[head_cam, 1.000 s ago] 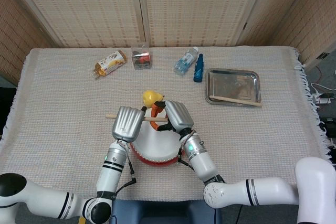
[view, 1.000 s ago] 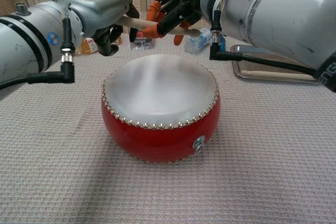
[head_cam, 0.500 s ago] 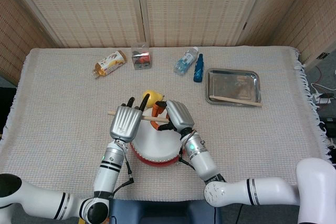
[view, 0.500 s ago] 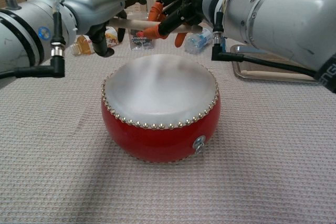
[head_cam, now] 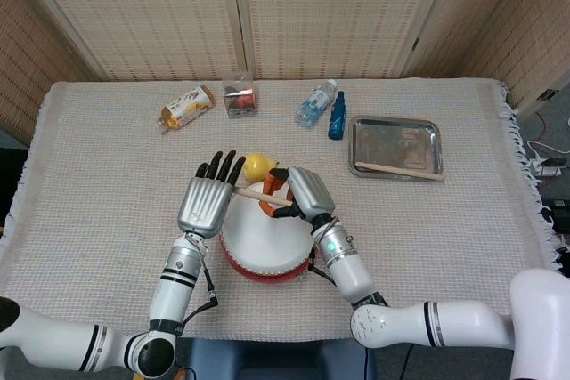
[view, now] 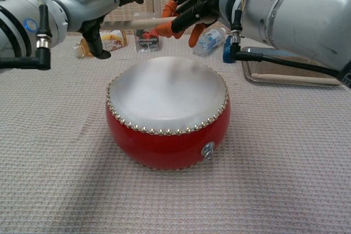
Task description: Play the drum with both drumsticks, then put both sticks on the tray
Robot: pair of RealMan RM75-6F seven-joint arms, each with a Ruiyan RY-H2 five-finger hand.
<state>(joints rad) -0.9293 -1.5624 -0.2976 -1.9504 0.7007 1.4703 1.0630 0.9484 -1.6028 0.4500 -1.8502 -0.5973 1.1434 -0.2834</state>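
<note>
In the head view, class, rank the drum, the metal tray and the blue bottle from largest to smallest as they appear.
1. Drum and metal tray: look similar in size; the hands partly hide the drum, so no ranking.
2. Blue bottle: clearly smallest.

Staged robot test room: cloth-covered table [head_cam: 107, 175], woven screen panels [head_cam: 338, 11] behind, loose cables [head_cam: 543, 162] on floor.

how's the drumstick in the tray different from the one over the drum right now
The drumstick in the tray lies flat on the metal tray, untouched; the held drumstick is up in the air above the drum, gripped by the right hand. The tray one shows its whole length; the held one is partly hidden by fingers. The left hand is spread beside it. Both are plain pale wooden sticks.
</note>
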